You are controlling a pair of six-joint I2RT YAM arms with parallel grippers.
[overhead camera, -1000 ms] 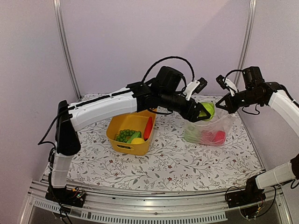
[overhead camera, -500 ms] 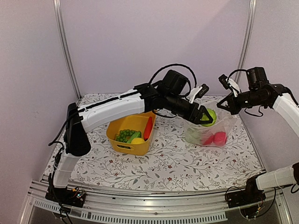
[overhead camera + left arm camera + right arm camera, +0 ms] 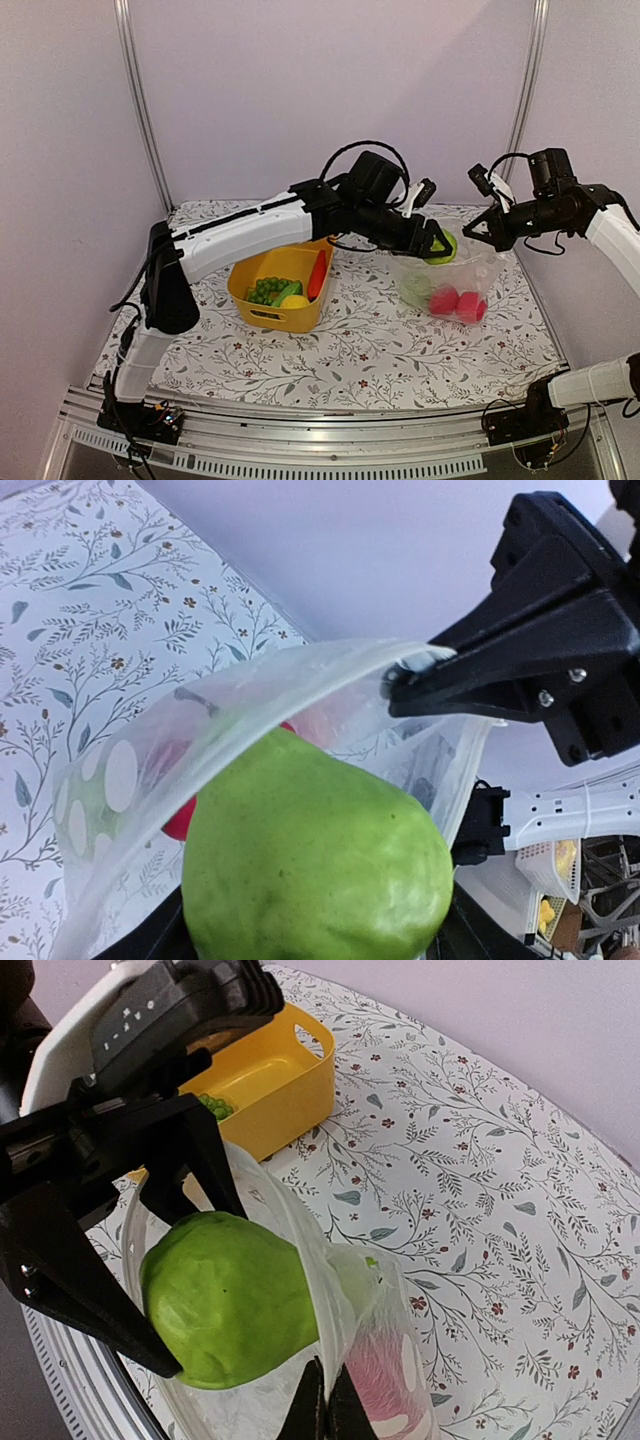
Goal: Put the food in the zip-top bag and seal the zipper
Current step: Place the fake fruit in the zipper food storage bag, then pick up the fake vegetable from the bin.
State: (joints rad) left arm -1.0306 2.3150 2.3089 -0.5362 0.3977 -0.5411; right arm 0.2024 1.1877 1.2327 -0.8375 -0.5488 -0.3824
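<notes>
My left gripper [image 3: 437, 243] is around a green pear-like toy fruit [image 3: 442, 246] [image 3: 315, 860] [image 3: 225, 1295], held at the open mouth of the clear zip-top bag [image 3: 450, 280] [image 3: 400, 1290]. My right gripper [image 3: 481, 228] [image 3: 327, 1400] is shut on the bag's upper edge and holds it up. The zipper strip [image 3: 250, 695] arches over the fruit. Two red foods [image 3: 455, 303] and a pale green one [image 3: 415, 290] lie in the bag's bottom. More food sits in the yellow basket [image 3: 285, 318].
The yellow basket [image 3: 290, 1110] stands left of the bag and holds green grapes [image 3: 266, 291], a red piece [image 3: 318, 272] and a yellow piece [image 3: 293, 301]. My left arm reaches over the basket. The floral tablecloth [image 3: 350, 360] covers the table.
My left gripper has carried the green fruit slightly down at the bag's mouth. The right gripper shifted a little right, and the red foods slid lower in the bag.
</notes>
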